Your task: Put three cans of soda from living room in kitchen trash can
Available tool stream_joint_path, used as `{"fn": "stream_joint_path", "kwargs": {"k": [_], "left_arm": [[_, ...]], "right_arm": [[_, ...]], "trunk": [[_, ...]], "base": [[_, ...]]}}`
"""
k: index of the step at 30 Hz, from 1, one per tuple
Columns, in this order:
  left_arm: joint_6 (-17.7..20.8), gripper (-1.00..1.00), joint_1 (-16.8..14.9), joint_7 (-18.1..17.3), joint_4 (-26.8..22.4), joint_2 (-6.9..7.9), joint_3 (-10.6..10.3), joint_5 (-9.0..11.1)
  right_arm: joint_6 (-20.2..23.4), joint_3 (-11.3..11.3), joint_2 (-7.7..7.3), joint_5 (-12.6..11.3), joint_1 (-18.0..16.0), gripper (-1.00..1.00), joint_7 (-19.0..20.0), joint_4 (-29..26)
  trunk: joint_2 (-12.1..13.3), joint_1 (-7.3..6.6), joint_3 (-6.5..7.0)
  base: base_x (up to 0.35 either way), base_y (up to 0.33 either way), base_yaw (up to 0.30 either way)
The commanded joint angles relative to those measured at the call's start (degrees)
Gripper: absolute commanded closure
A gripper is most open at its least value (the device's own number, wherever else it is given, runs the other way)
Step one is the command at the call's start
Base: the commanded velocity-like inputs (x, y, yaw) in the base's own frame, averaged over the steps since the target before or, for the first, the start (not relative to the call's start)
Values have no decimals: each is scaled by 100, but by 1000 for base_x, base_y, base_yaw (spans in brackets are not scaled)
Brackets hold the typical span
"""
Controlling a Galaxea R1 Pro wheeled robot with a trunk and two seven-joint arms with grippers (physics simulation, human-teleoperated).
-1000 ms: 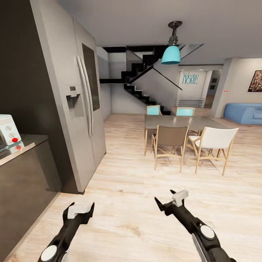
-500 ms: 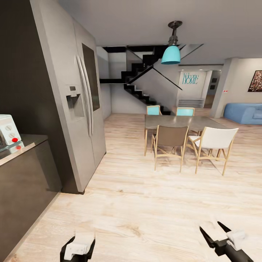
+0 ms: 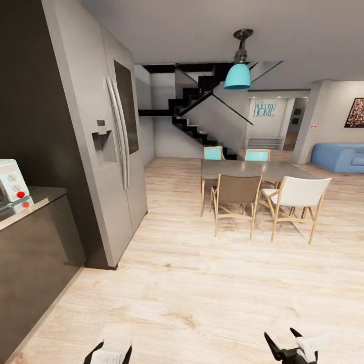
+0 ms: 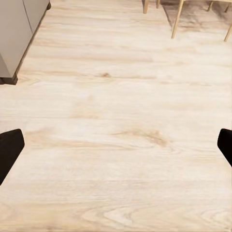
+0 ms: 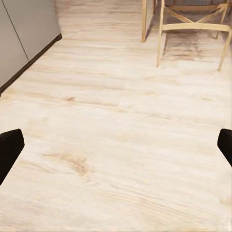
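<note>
the room sits the same as half a second and a second back: steel fridge (image 3: 108,146) on my left in the kitchen, dark counter (image 3: 30,242) with a small white appliance (image 3: 11,179) beside it, pale wood floor (image 3: 202,283) ahead. what changed is my arms: a second ago both stretched out over the floor, now they've pulled down to the lower edge of the head view. dining table (image 3: 247,169) with four chairs stands further in, teal lamp (image 3: 237,76) over it, black staircase (image 3: 197,116) behind. the blue sofa (image 3: 341,156) of the living room shows far right (well apart from me). cans and bin aren't anywhere i can point to, so no relation to my fingers. left gripper (image 4: 116,145) has fingers wide apart, dark tips at both frame edges over bare floor, nothing between. right gripper (image 5: 116,145) is likewise spread wide, with chair legs (image 5: 193,29) ahead on the floor.
</note>
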Motion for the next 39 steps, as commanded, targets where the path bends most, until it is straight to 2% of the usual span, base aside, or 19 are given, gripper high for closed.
{"fn": "stream_joint_path", "kwargs": {"k": [1, 5, 10, 14, 15, 28, 33, 39], "left_arm": [[0, -100, -2, 0, 24, 1, 0, 0], [1, -100, -7, 0, 81, 4, 0, 2], [27, -100, -11, 6, 104, 7, 1, 1], [60, -100, -70, 10, 105, 12, 2, 5], [71, -100, -176, 14, 118, 13, 7, 3], [90, -100, -265, 10, 148, 14, 9, -1], [68, -100, -265, 16, 240, 14, 8, 0], [62, -100, -266, 14, 270, 14, 8, 1]], "right_arm": [[-2, 132, -1, 20, -1, -100, -161, 52], [-8, 583, 3, 67, -1, -100, -661, 195], [-16, 846, 11, 50, -2, -100, -1105, 266], [-14, 939, 15, 39, -2, -100, -1329, 289], [-13, 975, 16, 47, -2, -100, -1389, 295], [-18, 1074, 11, 95, -2, -100, -1429, 300], [-21, 1148, 106, 89, -2, -100, -1430, 307], [-20, 1177, 147, 60, -2, -100, -1430, 311]], "trunk": [[0, 0, 0], [0, 0, 0], [0, 0, 0], [0, 0, 0], [0, 0, 0], [0, 0, 0], [0, 0, 7], [0, 0, 36]], "base": [[0, 0, 0], [0, 0, 0], [71, 0, 0], [219, 0, 0], [281, 0, 0], [235, 0, 0], [47, 0, -28], [14, 0, -122]]}}
